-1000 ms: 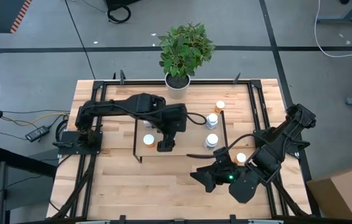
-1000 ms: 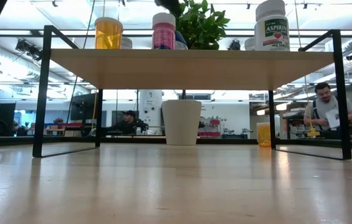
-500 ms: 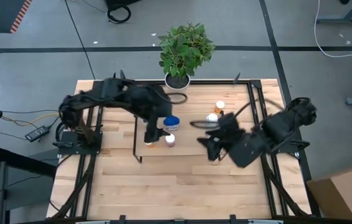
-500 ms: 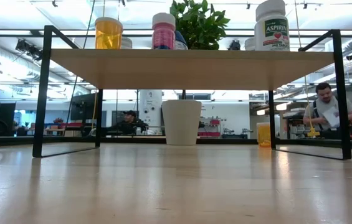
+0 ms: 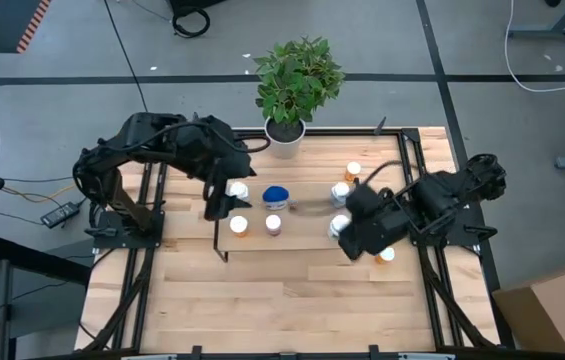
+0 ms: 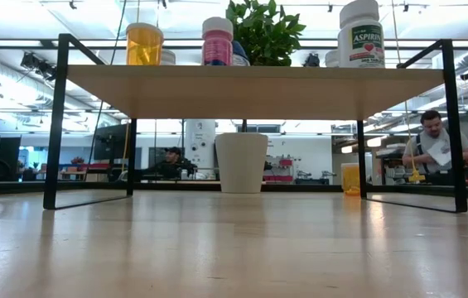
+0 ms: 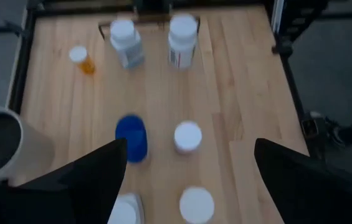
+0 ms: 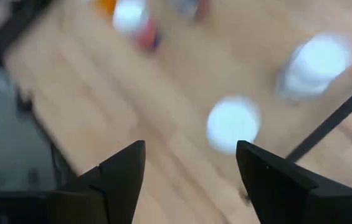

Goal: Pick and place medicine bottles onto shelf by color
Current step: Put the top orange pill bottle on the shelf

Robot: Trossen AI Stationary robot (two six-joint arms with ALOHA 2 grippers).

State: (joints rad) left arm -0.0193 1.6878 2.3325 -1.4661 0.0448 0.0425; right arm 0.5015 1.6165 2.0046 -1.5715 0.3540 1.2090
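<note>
The shelf (image 5: 302, 215) stands mid-table. On it are an orange bottle (image 5: 239, 226), a reddish one (image 5: 273, 225), a blue oval one (image 5: 276, 194) and white ones (image 5: 239, 190) (image 5: 340, 190) (image 5: 339, 226). The low view shows the orange bottle (image 6: 144, 43), the reddish bottle (image 6: 217, 40) and a white aspirin bottle (image 6: 360, 35) upright on the shelf's top. One small orange bottle stands on the table to the shelf's right, another behind its right end. My left gripper (image 5: 218, 205) (image 7: 189, 149) hangs open above the shelf's left end. My right gripper (image 5: 354, 232) (image 8: 191, 149) hangs open above its right end. Neither holds anything.
A white plant pot (image 5: 285, 132) with a leafy plant stands at the table's far edge behind the shelf. Black frame rails (image 5: 412, 170) run along the table's sides. Bare wood (image 5: 282, 300) lies between the shelf and the near edge. People sit in the room beyond (image 6: 428, 149).
My left gripper has risen off the shelf's bottles and drawn back toward the table's left edge, uncovering the reddish bottle. My right gripper has swung from near the table's front right toward the shelf's right end, rolling and tipping downward. Both stay open. No bottle has moved.
</note>
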